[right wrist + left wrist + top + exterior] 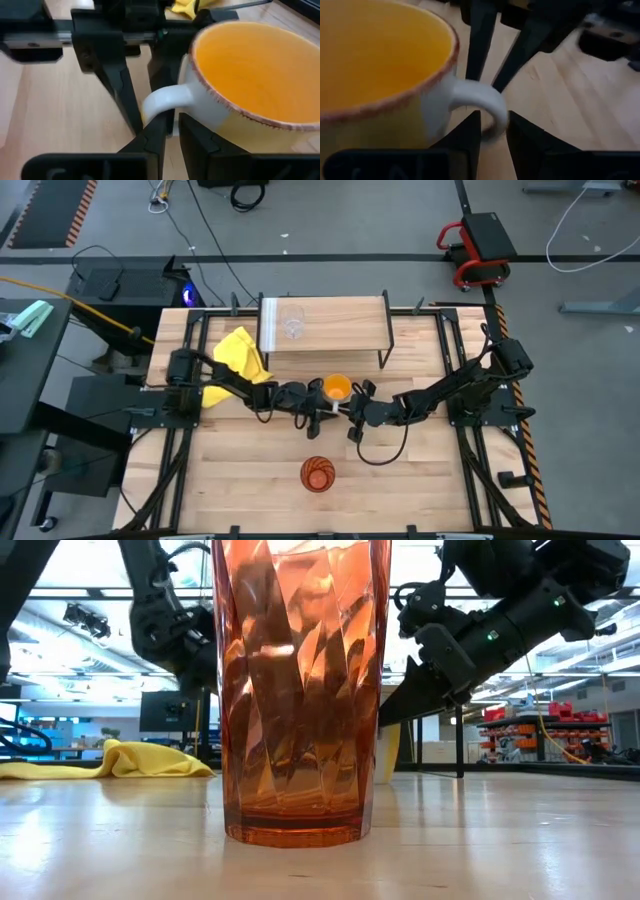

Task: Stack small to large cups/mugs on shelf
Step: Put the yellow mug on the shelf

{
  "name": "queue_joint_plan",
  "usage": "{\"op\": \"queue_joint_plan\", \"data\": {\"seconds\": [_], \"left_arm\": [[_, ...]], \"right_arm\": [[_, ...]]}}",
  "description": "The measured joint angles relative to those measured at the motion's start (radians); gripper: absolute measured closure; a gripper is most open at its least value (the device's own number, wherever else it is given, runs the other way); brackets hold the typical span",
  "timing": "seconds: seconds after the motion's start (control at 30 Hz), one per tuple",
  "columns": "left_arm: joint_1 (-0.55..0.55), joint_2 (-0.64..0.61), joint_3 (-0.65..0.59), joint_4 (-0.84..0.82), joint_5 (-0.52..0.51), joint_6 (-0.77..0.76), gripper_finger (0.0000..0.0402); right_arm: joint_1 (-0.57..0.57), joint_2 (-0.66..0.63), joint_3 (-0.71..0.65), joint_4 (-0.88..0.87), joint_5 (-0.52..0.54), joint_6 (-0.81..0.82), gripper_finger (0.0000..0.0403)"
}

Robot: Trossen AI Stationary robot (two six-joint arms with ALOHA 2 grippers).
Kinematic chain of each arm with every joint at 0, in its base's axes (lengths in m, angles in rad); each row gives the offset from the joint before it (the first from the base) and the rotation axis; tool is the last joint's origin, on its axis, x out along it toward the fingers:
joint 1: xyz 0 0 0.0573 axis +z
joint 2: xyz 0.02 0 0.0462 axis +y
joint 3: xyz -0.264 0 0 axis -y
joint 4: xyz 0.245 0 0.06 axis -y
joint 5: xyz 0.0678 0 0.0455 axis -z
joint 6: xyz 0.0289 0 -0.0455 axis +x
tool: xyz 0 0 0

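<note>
The orange mug (337,388), with a white handle, sits mid-table just in front of the shelf (345,315). Its handle faces the table's near side. My left gripper (322,408) reaches in from the left and my right gripper (347,408) from the right. Both are part open at the handle. The small clear glass (292,320) stands on the shelf board near its left end. The amber tumbler (318,473) stands upright on the table near the front edge. In the low view the tumbler (297,690) hides most of the mug. My left gripper (493,137) has the white handle's outer curve (496,116) between its two part-open fingers, coming roughly level from the table's left. Whether the mug is lifted or on the table, I cannot tell. My right gripper (172,137) is part open at the same handle (159,102) from the table's right. The handle's loop drops behind one finger (156,132), which hides any contact.
A yellow cloth (240,360) lies on the table left of the shelf, under my left arm. The shelf's thin black legs (383,356) stand just beyond the mug. The tabletop between the mug and the tumbler is bare wood (250,460).
</note>
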Motion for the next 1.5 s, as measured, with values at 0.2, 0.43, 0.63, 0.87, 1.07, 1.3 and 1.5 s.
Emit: {"op": "queue_joint_plan", "data": {"seconds": [0.2,0.43,0.63,0.87,1.07,1.3,1.5], "left_arm": [[0.002,0.1,0.079,0.015,0.0,0.029,0.0306],[0.003,0.096,0.086,0.022,0.003,0.03,0.0289],[0.004,0.096,0.086,0.022,0.002,0.032,0.029],[0.002,0.098,0.085,0.037,0.0,0.062,0.0303],[0.002,0.1,0.085,0.062,0.004,0.06,0.0303],[0.003,0.1,0.087,0.075,-0.013,0.068,0.0314],[0.003,0.098,0.087,0.086,-0.019,0.071,0.033]], "right_arm": [[0.002,0.0,-0.004,-0.057,0.005,0.004,0.0343],[0.003,0.0,-0.002,-0.074,0.008,0.027,0.0343],[0.003,0.0,-0.002,-0.074,0.015,0.027,0.0343],[0.003,0.0,-0.001,-0.074,0.016,0.027,0.0343],[0.023,-0.028,-0.001,-0.1,0.016,0.031,0.0343],[0.062,-0.136,0.005,-0.231,0.08,0.083,0.0346],[0.091,-0.199,0.005,-0.373,0.084,0.163,0.0347]]}}
